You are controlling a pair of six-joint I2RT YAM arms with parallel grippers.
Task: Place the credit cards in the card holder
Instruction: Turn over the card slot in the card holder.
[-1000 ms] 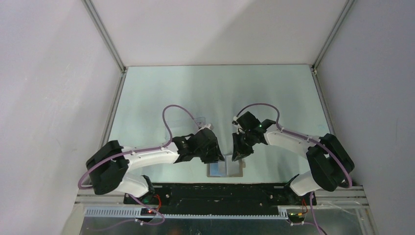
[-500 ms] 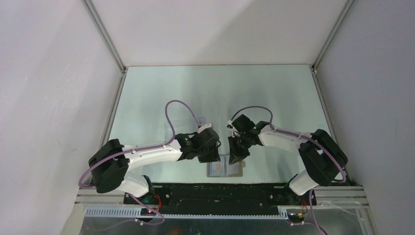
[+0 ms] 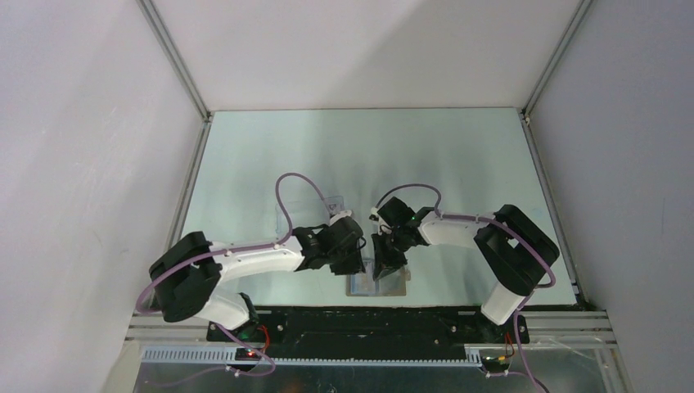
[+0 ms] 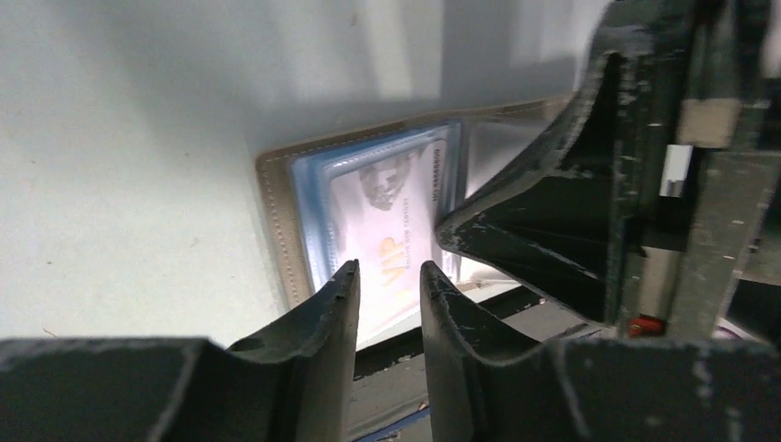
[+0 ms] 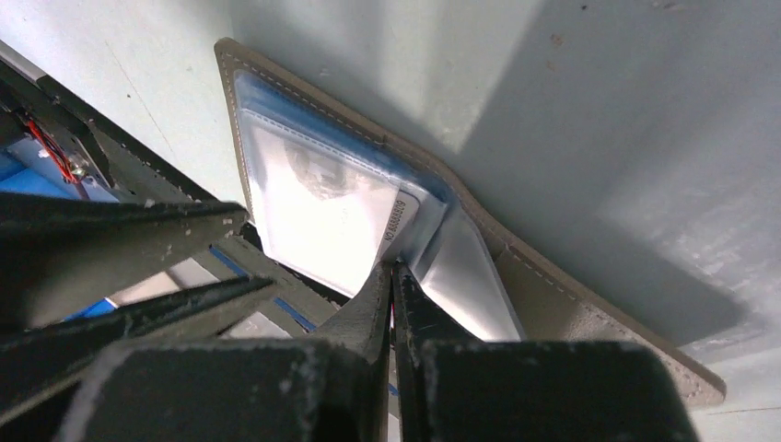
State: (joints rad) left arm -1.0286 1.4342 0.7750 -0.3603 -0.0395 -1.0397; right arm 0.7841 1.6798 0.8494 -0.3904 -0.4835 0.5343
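The card holder [image 3: 396,287] lies open near the table's front edge, with a tan stitched rim [image 4: 276,230] and blue lining. A whitish credit card [image 4: 387,207] printed "VIP" sits in its left pocket, also seen as the pale card [image 5: 313,221] in the right wrist view. My left gripper [image 4: 390,269] hovers over that card's near end, open by a narrow gap with nothing between its fingers. My right gripper [image 5: 392,269] is shut, its tips at the card's inner corner by the fold. A shiny clear sleeve [image 5: 470,276] covers the other half [image 5: 571,304]. From above, the left gripper [image 3: 350,264] and right gripper [image 3: 385,266] nearly meet.
A clear plastic box [image 3: 334,201] stands just behind the left wrist. The black base rail [image 3: 368,315] runs right along the wallet's near side. Grey walls close in the table on both sides.
The right arm has swung left and down onto the wallet and its jaws have closed. The left gripper has shifted slightly left; its jaws widened briefly, then narrowed.
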